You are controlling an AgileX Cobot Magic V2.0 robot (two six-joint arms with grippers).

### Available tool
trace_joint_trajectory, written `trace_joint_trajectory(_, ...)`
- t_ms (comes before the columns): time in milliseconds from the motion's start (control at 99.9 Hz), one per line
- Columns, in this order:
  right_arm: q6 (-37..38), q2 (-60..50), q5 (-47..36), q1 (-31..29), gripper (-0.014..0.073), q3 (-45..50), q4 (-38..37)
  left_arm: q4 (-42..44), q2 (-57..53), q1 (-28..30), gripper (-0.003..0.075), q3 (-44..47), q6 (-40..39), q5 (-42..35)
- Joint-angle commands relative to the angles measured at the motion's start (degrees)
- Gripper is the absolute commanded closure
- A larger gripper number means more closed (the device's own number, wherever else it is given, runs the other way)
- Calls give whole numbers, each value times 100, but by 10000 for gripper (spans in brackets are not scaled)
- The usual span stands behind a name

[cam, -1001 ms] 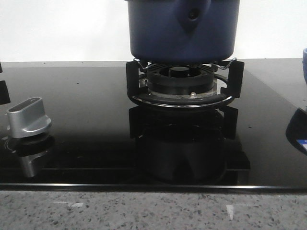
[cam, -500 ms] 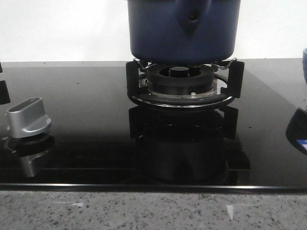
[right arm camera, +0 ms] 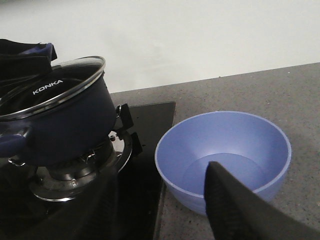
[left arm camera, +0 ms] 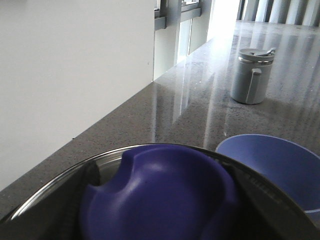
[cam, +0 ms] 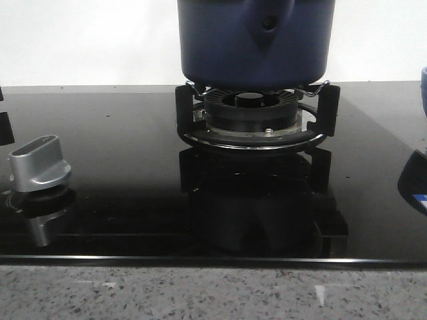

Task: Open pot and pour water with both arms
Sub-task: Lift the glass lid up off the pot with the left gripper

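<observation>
The dark navy pot (cam: 253, 40) sits on the gas burner (cam: 250, 117), its glass lid (right arm camera: 50, 85) on top. My left gripper (left arm camera: 160, 200) is at the lid's blue knob (left arm camera: 160, 175), with a black finger (left arm camera: 89, 172) pressed to each side; the jaws are shut on the knob. From the right wrist view it shows as a black shape over the lid (right arm camera: 20, 55). My right gripper (right arm camera: 165, 215) is open and empty, low between the stove and the light-blue bowl (right arm camera: 225, 150). Neither gripper shows in the front view.
The bowl (left arm camera: 275, 165) stands on the grey counter just right of the black glass stove top (cam: 133, 200). A silver control knob (cam: 40, 163) sits at the front left. A grey lidded cup (left arm camera: 252, 75) stands farther along the counter. A white wall is behind.
The pot's rivet sits a few pixels lower in the front view, a slight shift of the pot. Nothing else has visibly changed.
</observation>
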Motion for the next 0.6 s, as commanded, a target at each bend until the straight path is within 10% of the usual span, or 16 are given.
trace_joint_trajectory(0, -58, 113, -413, -28, 238, -179, 111, -384, -238, -66, 477, -186, -163, 423)
trace_joint_trajectory(591, -58, 113, -408, -28, 238, -179, 335, -384, -611, 238, 477, -205, -173, 399)
